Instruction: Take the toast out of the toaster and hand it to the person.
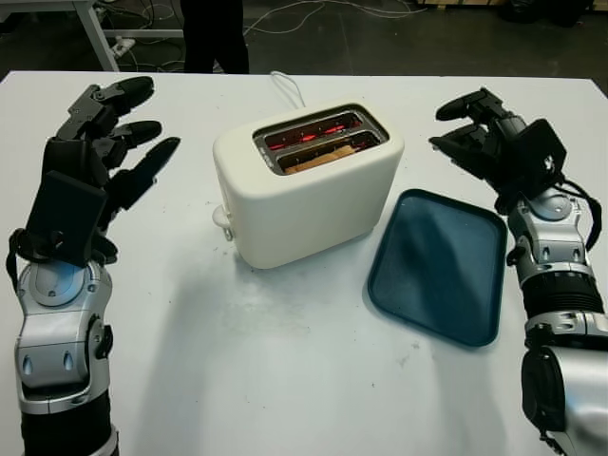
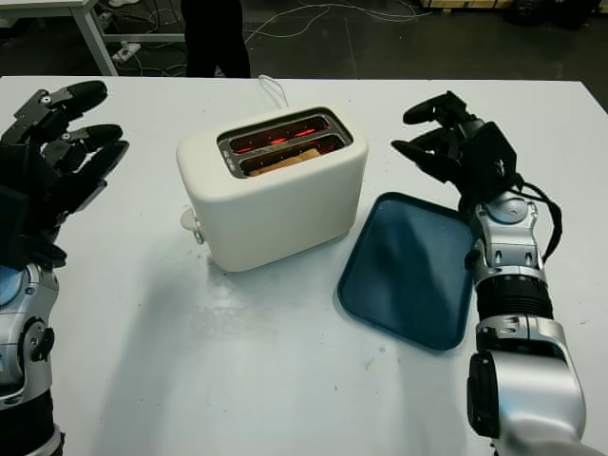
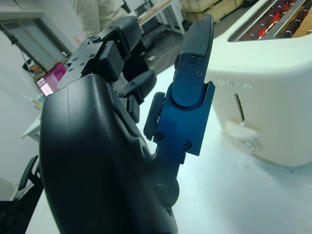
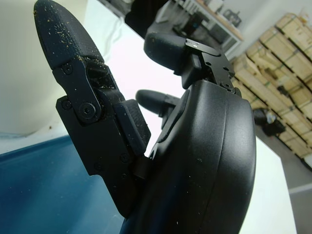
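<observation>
A cream two-slot toaster (image 1: 304, 185) stands in the middle of the white table, its heating elements glowing red. A slice of toast (image 1: 328, 152) sits low in the nearer slot, its brown edge just showing. My left hand (image 1: 114, 142) is raised to the left of the toaster, open and holding nothing. My right hand (image 1: 475, 133) hovers to the right of the toaster, above the far edge of the tray, also open. A person (image 1: 214, 33) in dark trousers stands beyond the far side of the table.
A dark teal tray (image 1: 439, 266) lies flat to the right of the toaster, with nothing on it. The toaster's white cord (image 1: 288, 87) runs off the far table edge. The toaster's lever (image 3: 239, 131) faces my left hand.
</observation>
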Robot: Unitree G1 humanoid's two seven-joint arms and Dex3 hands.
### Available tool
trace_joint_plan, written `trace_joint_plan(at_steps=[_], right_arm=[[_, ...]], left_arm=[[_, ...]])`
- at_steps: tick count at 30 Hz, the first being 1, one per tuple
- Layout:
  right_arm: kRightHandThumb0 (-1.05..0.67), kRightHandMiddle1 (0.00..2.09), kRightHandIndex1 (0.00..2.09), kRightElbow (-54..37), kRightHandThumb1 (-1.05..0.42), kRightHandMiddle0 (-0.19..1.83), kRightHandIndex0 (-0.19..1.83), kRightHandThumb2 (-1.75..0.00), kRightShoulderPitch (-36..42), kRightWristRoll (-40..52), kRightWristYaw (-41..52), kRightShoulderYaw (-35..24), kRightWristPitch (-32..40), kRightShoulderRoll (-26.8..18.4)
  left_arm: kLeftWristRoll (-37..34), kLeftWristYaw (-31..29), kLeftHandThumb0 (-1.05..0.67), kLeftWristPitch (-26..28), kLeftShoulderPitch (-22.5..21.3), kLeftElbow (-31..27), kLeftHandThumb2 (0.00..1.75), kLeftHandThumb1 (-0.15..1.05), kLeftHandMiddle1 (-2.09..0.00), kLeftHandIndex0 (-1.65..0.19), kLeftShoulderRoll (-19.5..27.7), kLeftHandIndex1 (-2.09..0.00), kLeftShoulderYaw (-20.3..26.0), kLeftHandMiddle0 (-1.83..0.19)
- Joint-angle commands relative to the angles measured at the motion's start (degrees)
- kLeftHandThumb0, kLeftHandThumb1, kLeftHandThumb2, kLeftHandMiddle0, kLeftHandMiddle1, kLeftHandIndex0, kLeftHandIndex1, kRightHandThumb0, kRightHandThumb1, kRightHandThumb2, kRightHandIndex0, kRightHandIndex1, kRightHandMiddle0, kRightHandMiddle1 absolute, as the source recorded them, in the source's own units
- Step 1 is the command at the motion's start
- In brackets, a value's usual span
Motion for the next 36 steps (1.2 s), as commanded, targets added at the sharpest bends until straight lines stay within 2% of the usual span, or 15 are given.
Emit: trace_joint_plan(at_steps=[1,36], right_arm=[[-1.05,1.56,1.72,0.22,-0.79,0.13,0.02,0.00,-0.62,0.72,0.39,-0.07,-0.66,-0.35],[-1.05,1.57,1.72,-0.78,-0.78,0.14,0.04,0.00,-0.51,0.31,0.07,0.10,0.61,-0.57]], left_arm=[[-0.11,0.36,-0.57,-0.15,0.66,-0.45,0.00,0.91,-0.89,-0.37,-0.06,-0.51,-0.02,-0.25],[-0.37,0.30,-0.57,-0.19,0.69,-0.58,0.00,0.90,-0.89,-0.39,-0.10,-0.49,-0.01,-0.25]])
